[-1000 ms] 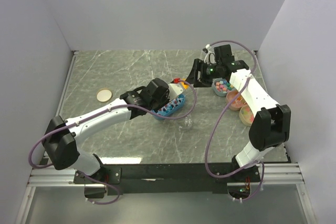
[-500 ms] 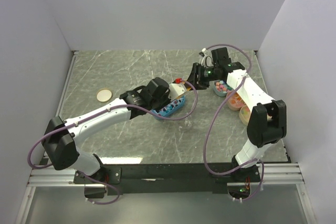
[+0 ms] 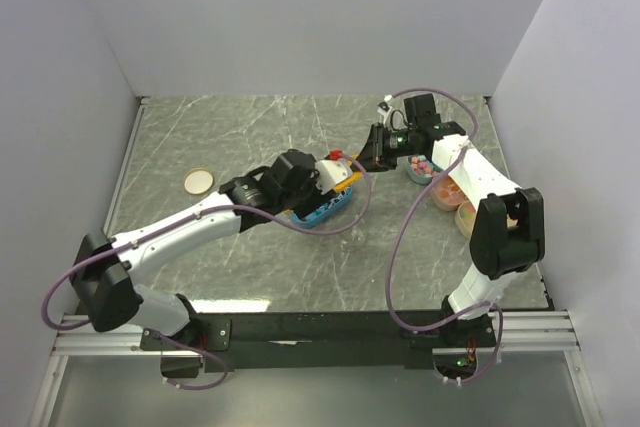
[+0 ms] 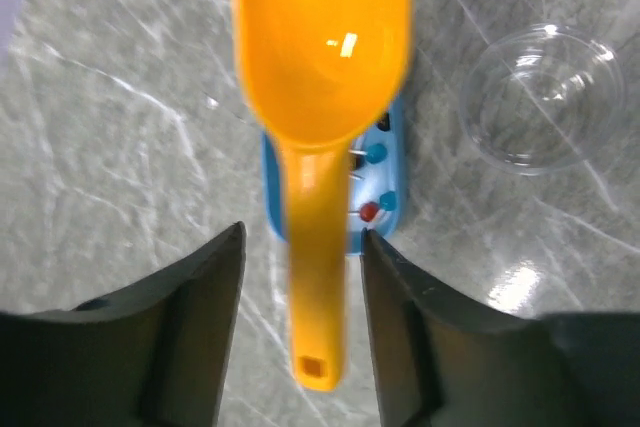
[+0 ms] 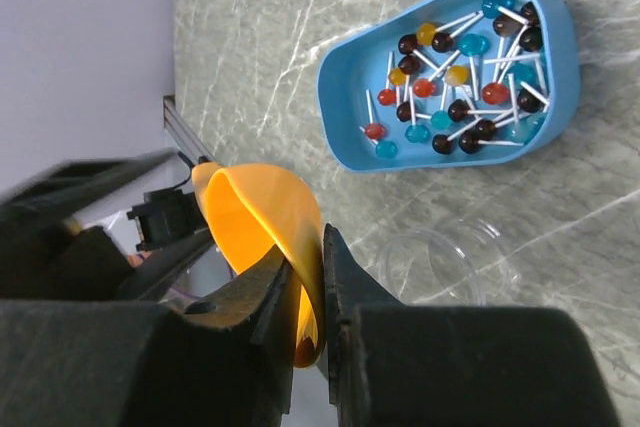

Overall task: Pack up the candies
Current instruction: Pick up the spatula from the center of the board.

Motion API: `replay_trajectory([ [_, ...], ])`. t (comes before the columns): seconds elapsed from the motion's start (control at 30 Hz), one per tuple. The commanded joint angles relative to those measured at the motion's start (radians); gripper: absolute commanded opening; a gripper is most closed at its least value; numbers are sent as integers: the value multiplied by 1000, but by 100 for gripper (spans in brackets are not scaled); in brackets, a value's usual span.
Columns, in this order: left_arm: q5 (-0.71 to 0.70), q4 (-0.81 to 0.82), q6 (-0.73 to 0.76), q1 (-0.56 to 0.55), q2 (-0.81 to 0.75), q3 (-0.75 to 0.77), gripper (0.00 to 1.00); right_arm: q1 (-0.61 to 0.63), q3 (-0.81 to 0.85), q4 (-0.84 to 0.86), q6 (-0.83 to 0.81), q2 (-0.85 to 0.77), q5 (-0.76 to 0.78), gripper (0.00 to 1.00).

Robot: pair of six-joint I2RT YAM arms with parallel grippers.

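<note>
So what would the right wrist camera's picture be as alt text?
The right gripper pinches the edge of an orange scoop. Beyond it, a blue tray holds the candies, small lollipops, on a grey marbled table, with a clear cup nearby.

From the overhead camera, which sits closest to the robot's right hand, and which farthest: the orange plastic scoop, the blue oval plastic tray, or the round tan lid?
1. The orange plastic scoop, pinched in the right hand itself.
2. The blue oval plastic tray, just left, nearer the bases.
3. The round tan lid, far off on the left.
</note>
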Motion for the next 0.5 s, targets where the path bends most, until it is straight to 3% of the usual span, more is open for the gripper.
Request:
replay_trajectory([
  [0.0, 31, 109, -13, 28, -103, -26, 65, -25, -50, 80, 27, -42, -62, 0],
  [0.03, 93, 123, -36, 67, -118, -38, 76, -32, -60, 102, 44, -45, -72, 0],
  [0.1, 173, 160, -66, 119, -172, -76, 82, -37, -76, 109, 49, -54, -82, 0],
  [0.13, 277, 171, -95, 180, -191, -89, 87, -37, -83, 110, 50, -57, -82, 0],
  [0.23, 451, 217, -135, 291, -251, -150, 90, -52, -135, 171, 94, -76, -130, 0],
  [0.47, 588, 247, -163, 327, -267, -211, 92, -61, -192, 281, 194, -91, -165, 0],
])
